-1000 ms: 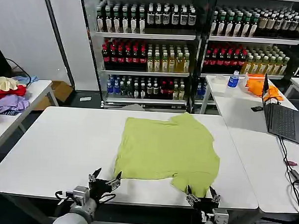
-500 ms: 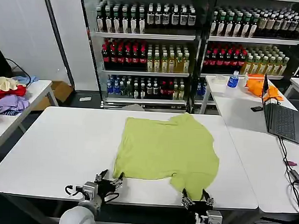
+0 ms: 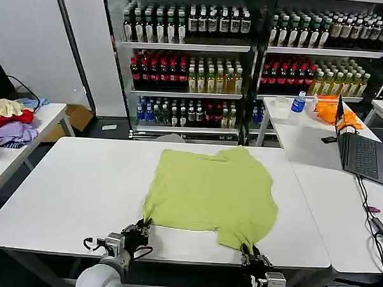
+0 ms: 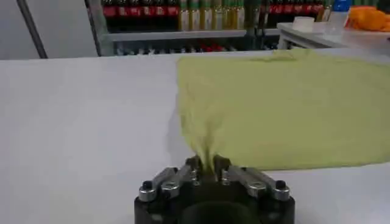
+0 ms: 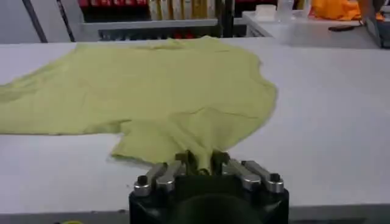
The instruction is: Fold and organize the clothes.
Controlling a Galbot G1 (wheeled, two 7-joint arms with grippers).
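**Both grippers clamped on the near side of the green shirt**

Here is the plain lime-green short-sleeved shirt (image 3: 212,190) of soft fabric, spread mostly flat on the wide white table (image 3: 69,189), collar end toward the right and hem toward the left. At the near left corner of the hem sits the left gripper (image 3: 141,228), low at the table's front edge. In the left wrist view its jaws are pinched together on the cloth: the fingers (image 4: 194,164) meet with a peak of green fabric drawn up between them, and the shirt (image 4: 286,103) runs away from that pinch across the tabletop (image 4: 79,122). The corner looks pulled to a point there.

Over on the other side, the right gripper (image 3: 252,251) is at the near right corner of the shirt, where a sleeve reaches close to the table's front edge. The right wrist view shows the same story: fingers (image 5: 186,159) closed tight, a small fold of the shirt (image 5: 152,85) caught between them, and creased fabric bunching just beyond the jaws. The rest of the garment lies smooth on the table (image 5: 329,109).

Away to the right, a dark open laptop (image 3: 363,151) rests on the neighbouring table, and an orange cloth (image 3: 330,108) lies farther back. On the left side table sits a pile of red, purple and cream garments (image 3: 11,120).
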